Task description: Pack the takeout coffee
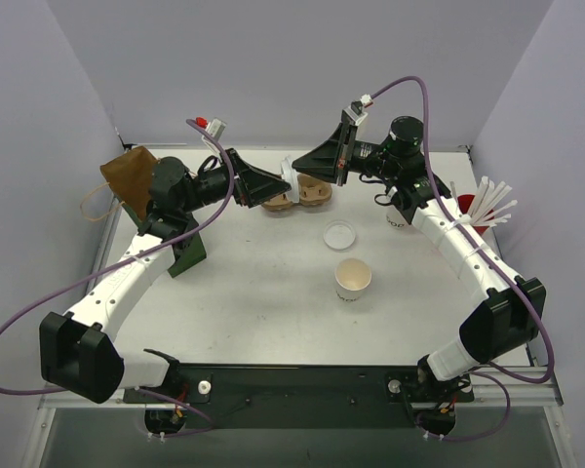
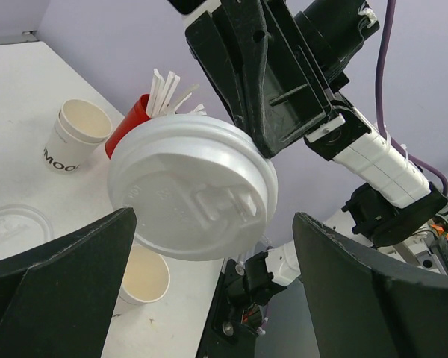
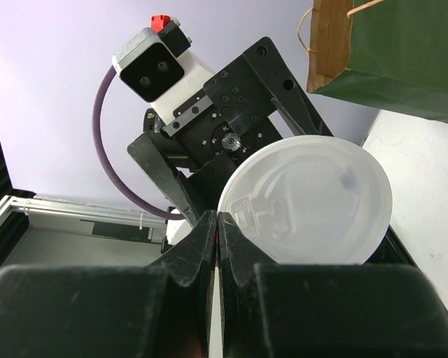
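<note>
While the right hand (image 3: 218,224) pinches the rim of a white lid (image 3: 306,201) in the air, the left hand (image 1: 276,185) gapes wide, facing it. Below, one cup (image 1: 353,278) stands upright mid-way across the desk (image 1: 253,283); the other cup (image 1: 398,220) stands by the right arm, near the straws (image 1: 487,200).

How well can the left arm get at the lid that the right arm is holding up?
Probably yes: the left arm points straight at the lid, jaws wide open, with nothing between. The right arm pinches only its rim, leaving the rest free.
</note>
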Controlling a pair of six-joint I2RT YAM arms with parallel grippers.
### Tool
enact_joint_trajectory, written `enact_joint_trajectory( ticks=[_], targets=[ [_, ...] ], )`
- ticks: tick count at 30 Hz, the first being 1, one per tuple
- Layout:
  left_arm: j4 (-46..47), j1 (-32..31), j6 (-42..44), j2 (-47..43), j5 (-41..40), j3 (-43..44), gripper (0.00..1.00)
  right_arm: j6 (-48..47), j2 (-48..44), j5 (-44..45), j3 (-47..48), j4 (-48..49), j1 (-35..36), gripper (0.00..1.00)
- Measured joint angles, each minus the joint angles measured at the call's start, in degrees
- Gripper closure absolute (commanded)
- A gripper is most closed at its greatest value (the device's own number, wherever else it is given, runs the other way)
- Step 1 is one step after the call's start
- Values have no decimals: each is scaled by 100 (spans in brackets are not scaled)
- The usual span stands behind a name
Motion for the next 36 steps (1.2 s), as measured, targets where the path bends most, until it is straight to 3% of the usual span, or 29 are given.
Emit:
enact_joint_trajectory(
  ticks=[18, 36],
  targets=[
    [-369, 203, 455, -87, 79, 59, 2, 22, 0, 0, 2, 9, 46, 100],
    [-87, 262, 302, 44, 516, 125, 3, 24, 0, -26, 81, 7, 122, 100]
  ],
)
